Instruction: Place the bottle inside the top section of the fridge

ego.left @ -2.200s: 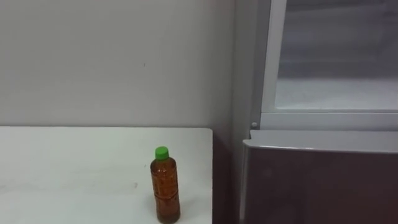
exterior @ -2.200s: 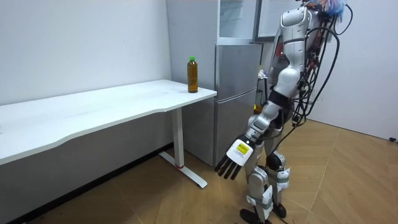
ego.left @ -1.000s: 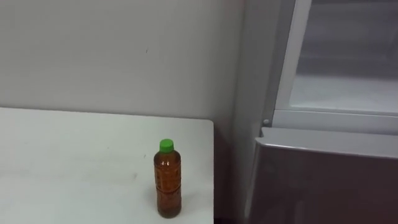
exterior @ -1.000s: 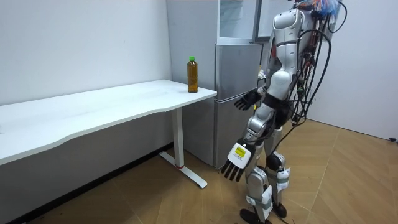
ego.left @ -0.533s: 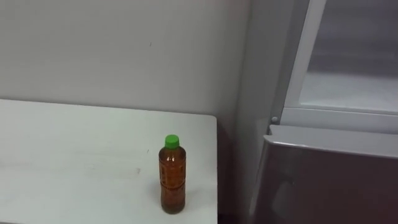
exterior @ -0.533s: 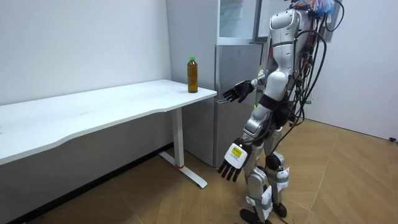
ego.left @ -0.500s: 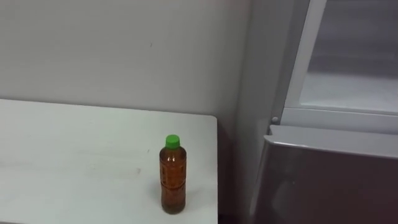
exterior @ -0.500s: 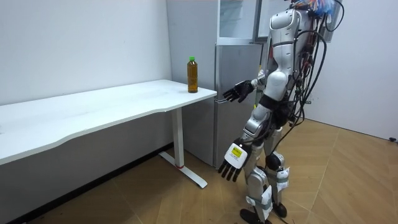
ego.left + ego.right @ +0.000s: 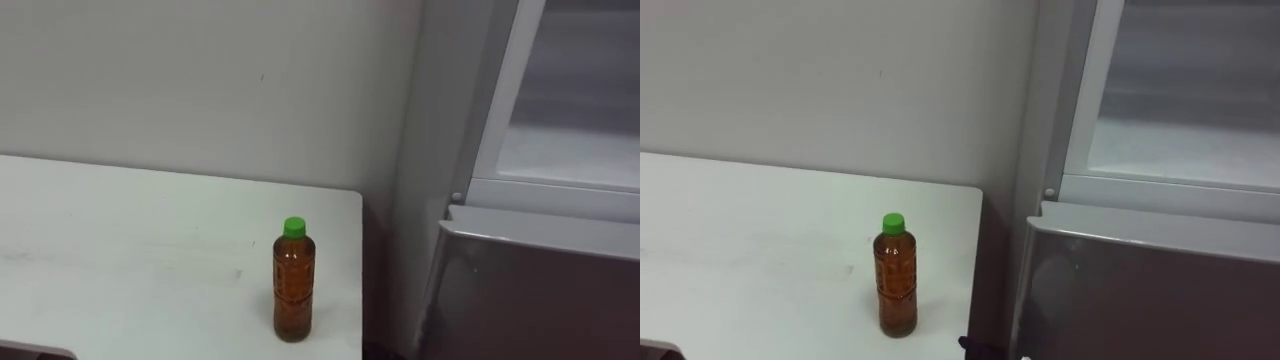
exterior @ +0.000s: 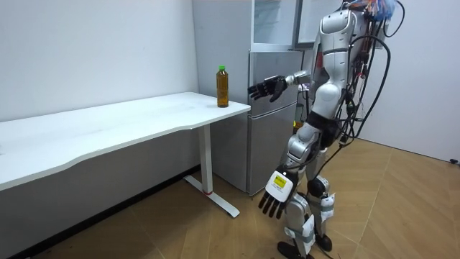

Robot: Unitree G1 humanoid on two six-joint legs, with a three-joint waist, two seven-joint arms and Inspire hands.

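Surface (image 9: 120,250): set against the wall (image 9: 200,80), to the left of the fridge (image 9: 435,170).
Bottle (image 9: 292,280): upright on the surface, near its right end, well off the wall.
Fridge: just beside the surface's right end; upper compartment (image 9: 575,150) above the lower door (image 9: 1140,290).
Robot: stands before the fridge, at the surface's right end.
Right hand (image 10: 264,88): raised in the air before the fridge, right of the bottle, touching neither.
Left hand (image 10: 277,193): hangs at the robot's side, lower than the surface.
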